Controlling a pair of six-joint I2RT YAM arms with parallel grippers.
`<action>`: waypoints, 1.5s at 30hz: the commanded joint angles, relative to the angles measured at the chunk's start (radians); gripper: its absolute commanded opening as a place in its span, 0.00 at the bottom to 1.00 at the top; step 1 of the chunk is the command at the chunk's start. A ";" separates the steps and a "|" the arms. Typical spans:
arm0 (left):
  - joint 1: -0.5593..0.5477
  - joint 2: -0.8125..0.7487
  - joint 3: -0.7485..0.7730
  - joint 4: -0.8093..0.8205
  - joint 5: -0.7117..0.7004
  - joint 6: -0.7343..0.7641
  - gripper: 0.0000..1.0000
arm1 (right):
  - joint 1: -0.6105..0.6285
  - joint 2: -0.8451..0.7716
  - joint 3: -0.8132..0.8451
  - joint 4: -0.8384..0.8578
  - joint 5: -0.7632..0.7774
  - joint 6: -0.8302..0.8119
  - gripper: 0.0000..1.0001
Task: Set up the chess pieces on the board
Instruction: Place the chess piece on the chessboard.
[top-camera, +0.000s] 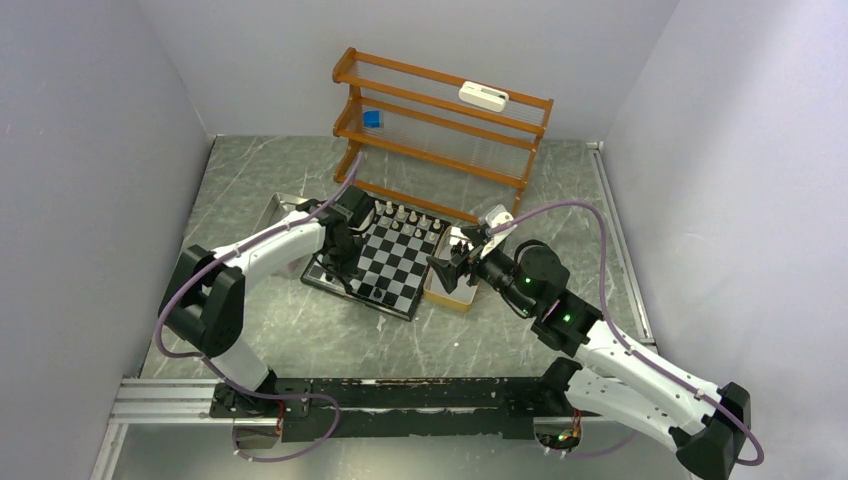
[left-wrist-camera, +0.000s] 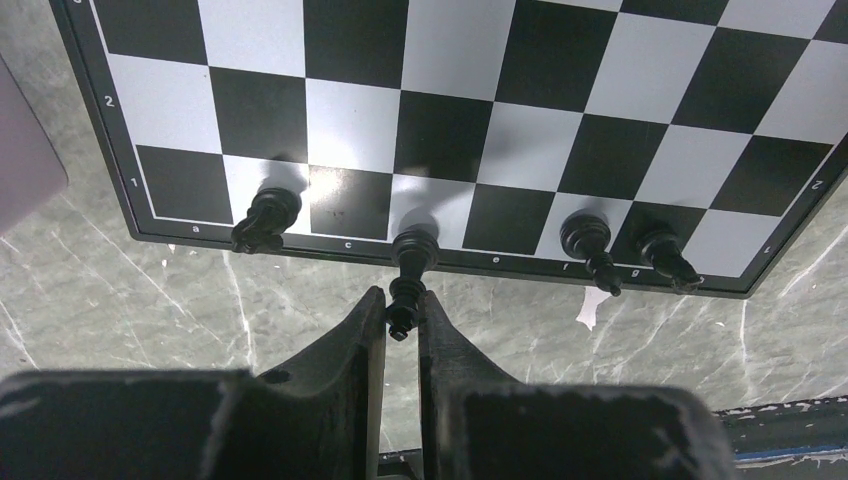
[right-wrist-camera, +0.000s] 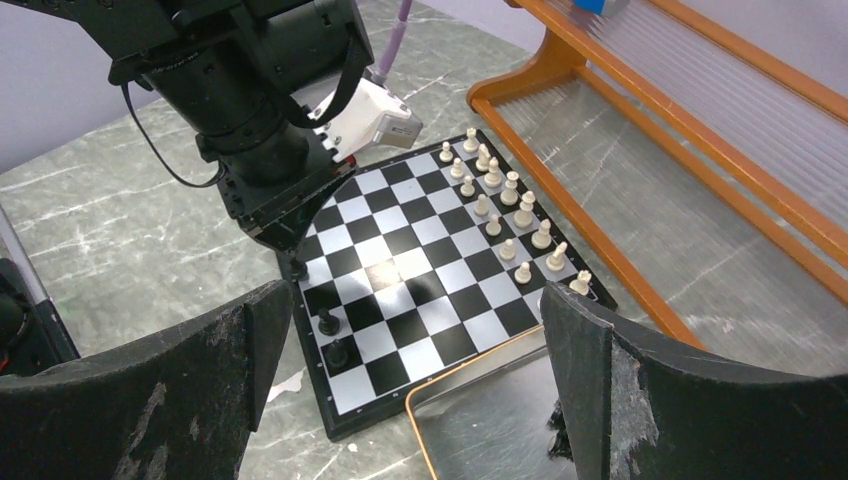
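From above, the board (top-camera: 392, 262) sits mid-frame, left pincer (top-camera: 345, 265) at its left edge. Left wrist: it pinches a black piece (left-wrist-camera: 414, 248) on the edge row, bottom-centre; open gently, lift straight. Right wrist: right pincer (right-wrist-camera: 415, 300) gapes, empty.

A table (top-camera: 250, 190) with a grey-green, marble-patterned top veined in white fills the floor of the space. Plain pale walls close it in on three sides: the left wall (top-camera: 90, 150), the far wall (top-camera: 400, 30) and the right wall (top-camera: 740, 150). At the far side stands an orange-brown wooden rack (top-camera: 440, 130) with three tiers of clear ribbed shelves. A small blue block (top-camera: 372, 119) sits at the left end of its middle shelf, and a flat white device (top-camera: 483, 96) lies on the top shelf towards the right. A metal rail (top-camera: 160, 397) runs along the near edge, and a thin metal strip (top-camera: 608, 195) lines the right edge. The light is even, with soft shadows.
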 joint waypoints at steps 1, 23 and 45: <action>0.003 0.001 0.035 0.024 -0.012 0.015 0.12 | 0.003 -0.006 0.022 0.006 0.016 -0.008 1.00; -0.014 0.046 0.060 0.026 -0.015 0.016 0.15 | 0.003 -0.039 -0.003 0.000 0.009 -0.005 1.00; -0.064 0.071 0.088 -0.031 -0.080 -0.009 0.17 | 0.003 -0.098 -0.014 -0.028 0.022 -0.002 1.00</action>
